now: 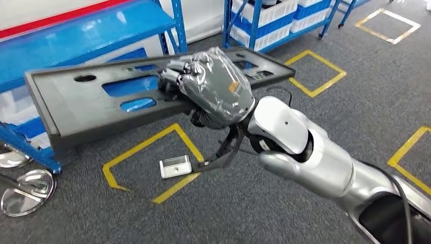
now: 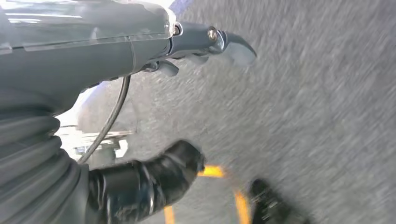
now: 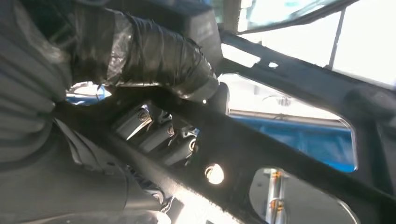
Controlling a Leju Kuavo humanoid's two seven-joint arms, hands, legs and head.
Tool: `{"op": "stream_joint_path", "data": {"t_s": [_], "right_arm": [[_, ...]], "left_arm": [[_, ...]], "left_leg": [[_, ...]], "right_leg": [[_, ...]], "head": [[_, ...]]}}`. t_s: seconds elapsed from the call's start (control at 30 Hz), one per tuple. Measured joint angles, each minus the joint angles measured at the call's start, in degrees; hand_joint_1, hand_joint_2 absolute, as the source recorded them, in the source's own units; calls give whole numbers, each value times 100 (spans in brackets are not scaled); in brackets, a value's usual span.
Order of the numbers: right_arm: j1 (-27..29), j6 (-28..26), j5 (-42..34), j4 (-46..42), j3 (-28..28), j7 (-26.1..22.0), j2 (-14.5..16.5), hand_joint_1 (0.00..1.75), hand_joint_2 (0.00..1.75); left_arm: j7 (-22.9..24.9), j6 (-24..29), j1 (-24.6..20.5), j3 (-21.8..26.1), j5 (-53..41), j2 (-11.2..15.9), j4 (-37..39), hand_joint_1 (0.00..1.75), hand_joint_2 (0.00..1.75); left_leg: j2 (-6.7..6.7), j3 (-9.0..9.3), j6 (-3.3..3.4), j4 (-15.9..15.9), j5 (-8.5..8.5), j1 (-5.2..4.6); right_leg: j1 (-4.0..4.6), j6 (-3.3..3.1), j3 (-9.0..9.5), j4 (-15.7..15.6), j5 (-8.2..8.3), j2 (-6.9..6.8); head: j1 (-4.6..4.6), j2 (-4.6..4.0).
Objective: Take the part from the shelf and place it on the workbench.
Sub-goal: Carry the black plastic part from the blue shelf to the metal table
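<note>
Silver right arm (image 1: 325, 162) is seen closest to the head camera, coming in from the lower right, and it ends in the right hand (image 1: 216, 86), which is wrapped in clear plastic. Next up size-wise, the part (image 1: 71, 104), a long flat black panel with several cut-out holes, is gripped along its near long edge by that hand, with the fingers curled over the top face and the thumb (image 3: 159, 58) pressed against it, as seen in the right wrist view. Most of the panel is stretched out to the left of the hand, with a shorter bit sticking out past it to the right, and it's held up off the grey floor (image 1: 284, 213). Blue shelving (image 1: 76, 30) is seen just beyond the panel. Yellow floor markings (image 1: 147, 162) are laid out below the hand. Left hand (image 2: 205, 44) is seen over blurry floor with its fingers stretched out and nothing held.
</note>
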Motion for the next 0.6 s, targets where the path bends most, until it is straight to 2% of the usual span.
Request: {"op": "stream_joint_path", "data": {"t_s": [0.03, 0.07, 0.1, 0.13, 0.17, 0.2, 0.23, 0.27, 0.3, 0.33, 0.4, 0.43, 0.47, 0.53, 0.57, 0.6], "right_arm": [[-5, 2, -3, 4, 0, -2, 0, 175, 175], [-3, 3, -5, 8, 0, -3, 0, 175, 175], [0, 4, -5, 11, 0, -4, 0, 175, 175], [2, 6, -5, 16, 0, -5, 0, 175, 175], [2, 9, -5, 19, 0, -4, 0, 175, 175], [0, 13, -5, 22, 0, -4, 0, 175, 175], [-4, 20, -5, 23, 0, -4, 2, 175, 175], [-11, 27, -5, 22, 0, -6, 9, 175, 175], [-22, 34, -6, 22, 0, -7, 16, 175, 175], [-33, 40, -7, 22, 0, -6, 24, 175, 175], [-48, 55, -7, 27, 0, -4, 30, 175, 175], [-52, 64, -7, 32, 0, -3, 29, 175, 175], [-57, 75, -7, 36, 0, -1, 29, 175, 175], [-82, 93, -8, 39, 0, 10, 30, 175, 175], [-94, 103, -8, 39, 0, 20, 30, 175, 175], [-102, 120, -7, 39, 0, 35, 29, 175, 175]], "left_arm": [[0, -1, 13, 1, 3, -6, 0, 0, 175], [0, -1, 26, 1, 7, -8, 0, 0, 175], [-1, 0, 34, 1, 10, -12, 0, 0, 175], [-2, 1, 37, 1, 11, -14, 0, 0, 175], [-3, 1, 36, 1, 12, -16, 0, 0, 175], [-4, 1, 33, 1, 13, -18, 0, 0, 175], [-5, 1, 31, 1, 14, -7, 0, 0, 175], [-5, 0, 31, 1, 17, -6, 1, 0, 175], [-5, 2, 32, 2, 21, 5, 1, 0, 175], [-5, 3, 31, 2, 25, 15, 2, 0, 175], [-2, 5, 27, 4, 36, 14, 2, 0, 175], [2, 3, 24, 4, 44, 5, 2, 0, 175], [9, 0, 28, 5, 54, -9, 2, 0, 175], [25, -4, 52, 5, 64, -30, 2, 0, 175], [28, -4, 67, 7, 66, -35, 2, 0, 175], [24, -6, 78, 8, 66, -35, 2, 0, 175]], "left_leg": [[74, -72, 5, -5, 63, 11], [155, -149, -8, 6, 119, 28], [235, -234, -44, 29, 170, 51], [317, -328, -80, 64, 215, 78], [395, -425, -121, 115, 252, 111], [469, -523, -166, 182, 278, 146], [533, -614, -218, 256, 295, 164], [589, -691, -272, 332, 306, 174], [643, -743, -326, 387, 324, 176], [693, -775, -375, 414, 355, 174], [772, -793, -451, 398, 428, 198], [714, -817, -482, 416, 385, 215], [587, -862, -499, 520, 229, 228], [252, -1030, -484, 1066, -323, 216], [150, -1125, -455, 1442, -579, 192], [103, -1189, -423, 1761, -722, 162]], "right_leg": [[-30, 48, -84, 346, -328, -137], [-81, 100, -154, 724, -572, -215], [-137, 157, -183, 1039, -657, -257], [-193, 217, -151, 1227, -605, -286], [-246, 281, -31, 1235, -459, -316], [-299, 351, 188, 1058, -311, -377], [-313, 428, 452, 751, -314, -493], [-297, 441, 688, 422, -387, -598], [-271, 414, 838, 164, -498, -676], [-227, 350, 883, 20, -599, -707], [-202, 163, 803, -32, -542, -613], [-198, 90, 750, -36, -484, -564], [-196, 26, 691, -43, -425, -510], [-176, -69, 551, -52, -309, -381], [-151, -99, 478, -53, -255, -302], [-121, -123, 407, -53, -197, -220]], "head": [[13, 0], [20, 0], [21, 0], [23, 0], [26, 0], [27, 0], [35, 0], [39, 0], [36, 0], [32, 0], [12, 0], [9, 0], [4, 0], [-9, 0], [-12, 1], [-13, 1]]}}
